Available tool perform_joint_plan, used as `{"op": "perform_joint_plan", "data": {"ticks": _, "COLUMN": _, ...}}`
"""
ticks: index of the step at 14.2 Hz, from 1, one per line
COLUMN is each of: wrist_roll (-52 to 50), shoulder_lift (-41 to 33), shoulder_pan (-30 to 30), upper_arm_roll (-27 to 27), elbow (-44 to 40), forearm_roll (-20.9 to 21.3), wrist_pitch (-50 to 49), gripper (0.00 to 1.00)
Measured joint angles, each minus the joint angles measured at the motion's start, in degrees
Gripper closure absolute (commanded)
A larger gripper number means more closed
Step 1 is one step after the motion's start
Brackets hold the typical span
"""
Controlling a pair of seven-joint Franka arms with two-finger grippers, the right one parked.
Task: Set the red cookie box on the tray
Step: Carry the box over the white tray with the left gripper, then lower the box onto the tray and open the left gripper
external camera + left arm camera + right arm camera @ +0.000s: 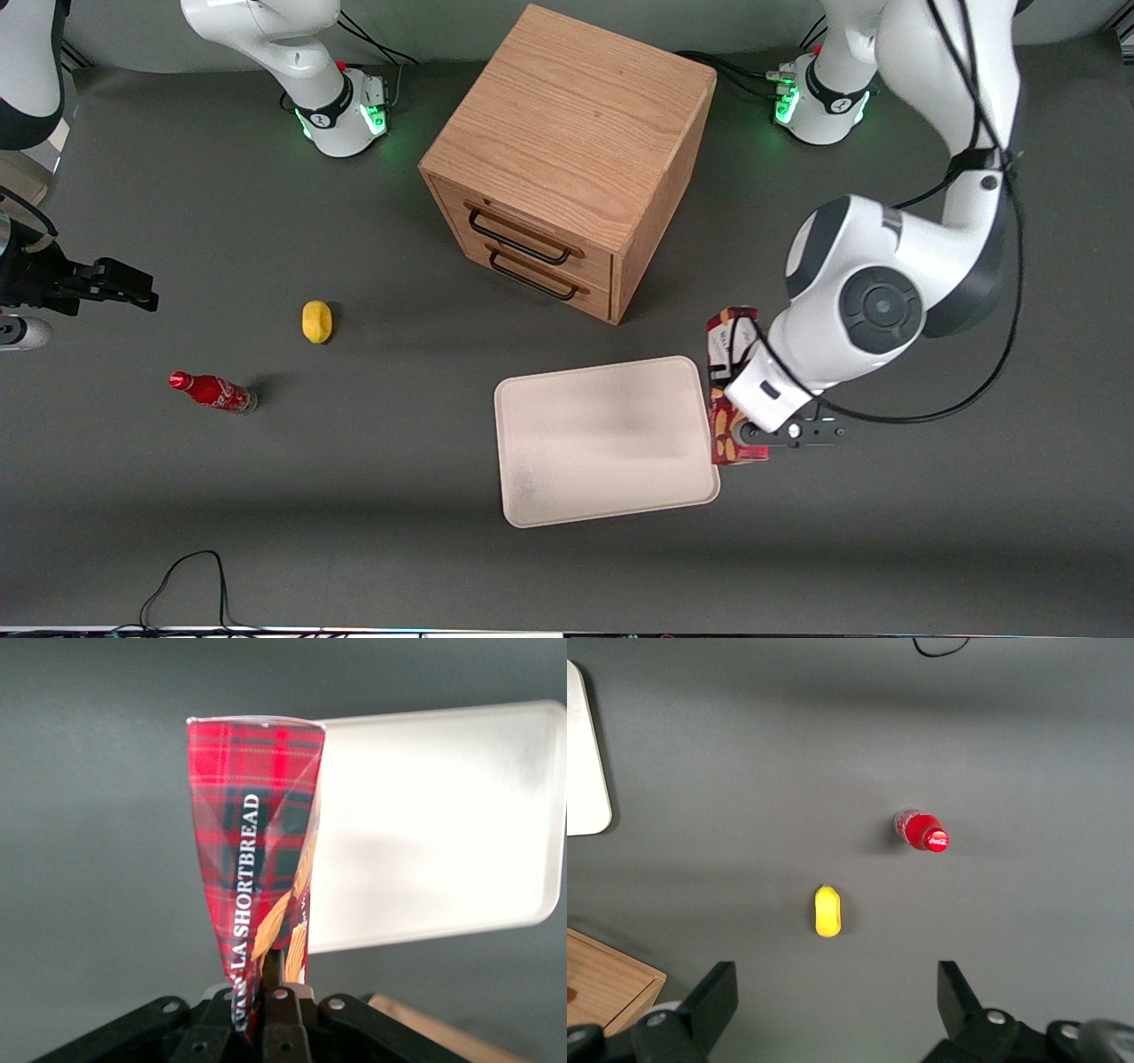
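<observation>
Tool (742, 436) of the working left arm is clamped on the red cookie box (728, 390), gripping it near the end nearest the front camera, as seen in the wrist view where the pinched carton (257, 868) runs straight out from the fingers. Held just beside the tray (602, 439), the box sits along the short rim at the working arm's end of the desk (354, 532), its long axis running parallel to that rim, and appears lifted clear of the surface. Judging from this, the coming move is a short sideways carry toward the parked arm's end, over the rim and onto the bare tray floor. One box, one tray, one wooden drawer cabinet (567, 151) with two drawers, one yellow object (316, 321) and one small red cola bottle (213, 392) share the desk.
</observation>
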State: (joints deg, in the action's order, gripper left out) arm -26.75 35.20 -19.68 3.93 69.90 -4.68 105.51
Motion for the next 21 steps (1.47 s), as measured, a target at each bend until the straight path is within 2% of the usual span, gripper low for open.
{"op": "perform_joint_plan", "data": {"ticks": 3, "wrist_roll": -3.24, "shoulder_lift": 3.84, "shoulder_pan": -0.05, "upper_arm_roll": 0.11, "elbow": -1.67, "forearm_roll": 0.36, "wrist_pitch": 1.21, "gripper": 1.0}}
{"op": "perform_joint_plan", "data": {"ticks": 10, "wrist_roll": -9.08, "shoulder_lift": 11.11, "shoulder_pan": -3.7, "upper_arm_roll": 0.42, "elbow": 2.1, "forearm_roll": 8.08, "wrist_pitch": 15.58, "gripper": 1.0}}
{"op": "perform_joint_plan", "data": {"ticks": 20, "wrist_roll": -11.03, "shoulder_lift": 13.11, "shoulder_pan": -3.73, "upper_arm_roll": 0.19, "elbow": 2.4, "forearm_roll": 8.41, "wrist_pitch": 17.27, "gripper": 1.0}}
{"op": "perform_joint_plan", "data": {"ticks": 21, "wrist_roll": -11.1, "shoulder_lift": 13.11, "shoulder_pan": -3.73, "upper_arm_roll": 0.19, "elbow": 2.4, "forearm_roll": 8.41, "wrist_pitch": 17.27, "gripper": 0.01}}
